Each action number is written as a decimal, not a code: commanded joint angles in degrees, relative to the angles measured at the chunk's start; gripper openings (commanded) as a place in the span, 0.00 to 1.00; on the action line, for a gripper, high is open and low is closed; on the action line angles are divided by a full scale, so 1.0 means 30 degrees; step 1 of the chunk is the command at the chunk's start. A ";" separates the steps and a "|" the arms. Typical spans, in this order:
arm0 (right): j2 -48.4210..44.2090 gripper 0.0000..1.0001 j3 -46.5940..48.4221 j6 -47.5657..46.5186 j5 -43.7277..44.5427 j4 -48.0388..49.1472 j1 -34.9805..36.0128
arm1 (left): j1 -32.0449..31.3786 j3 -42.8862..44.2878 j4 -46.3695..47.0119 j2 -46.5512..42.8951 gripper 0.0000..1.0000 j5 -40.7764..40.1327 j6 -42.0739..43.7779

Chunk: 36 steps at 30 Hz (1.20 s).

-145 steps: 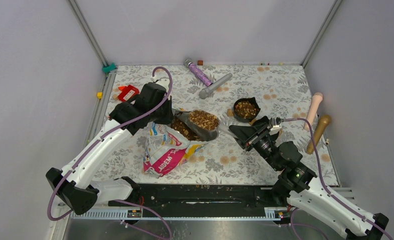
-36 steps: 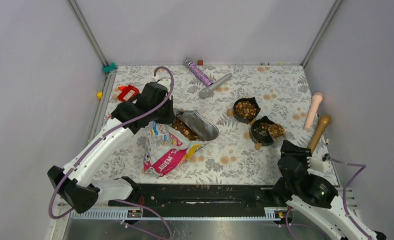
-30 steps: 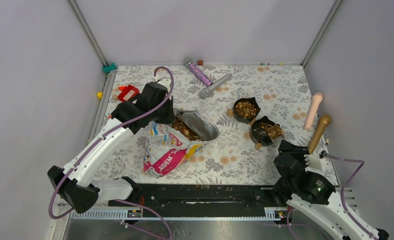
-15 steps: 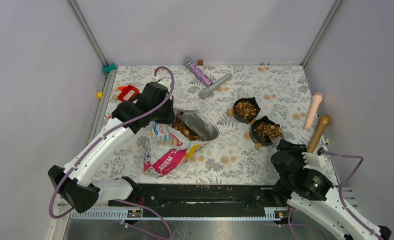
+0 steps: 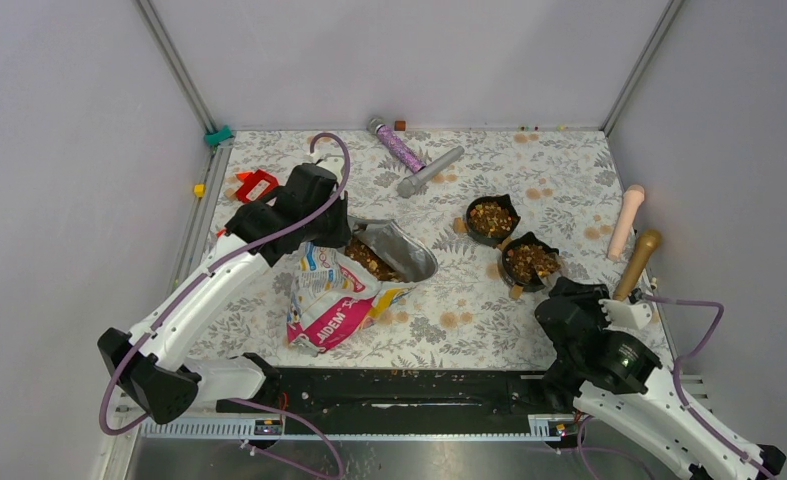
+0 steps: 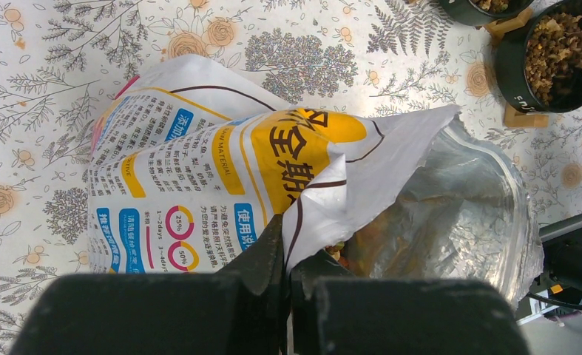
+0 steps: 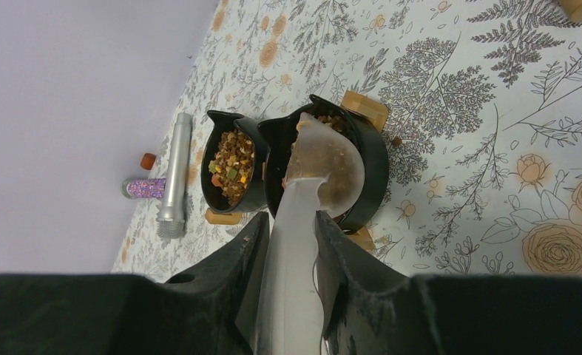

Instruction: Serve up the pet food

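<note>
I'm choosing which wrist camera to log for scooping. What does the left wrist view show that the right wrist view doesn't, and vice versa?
Left wrist only: the left end effector shut on the rim of the printed food bag, pet food inside its foil mouth. Right wrist only: the right end effector gripping the handle of the translucent scoop, plus a grey cylinder and a purple glitter tube near the wall. Both: the near black bowl and the far black bowl, both filled, on the floral mat.

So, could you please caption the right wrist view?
Right claw holds translucent plastic scoop over black cat-shaped bowl of kibble.
</note>
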 commanded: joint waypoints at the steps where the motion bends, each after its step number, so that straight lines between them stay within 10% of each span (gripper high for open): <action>1: 0.0694 0.00 0.1075 -0.0327 0.0962 0.0176 0.0093 | -0.0088 0.0329 0.1080 0.0250 0.00 0.0765 -0.0198; 36: 0.3266 0.00 0.2014 -0.4486 0.0026 0.2973 0.0040 | -0.0088 0.0344 0.1102 0.0158 0.00 0.0897 -0.0226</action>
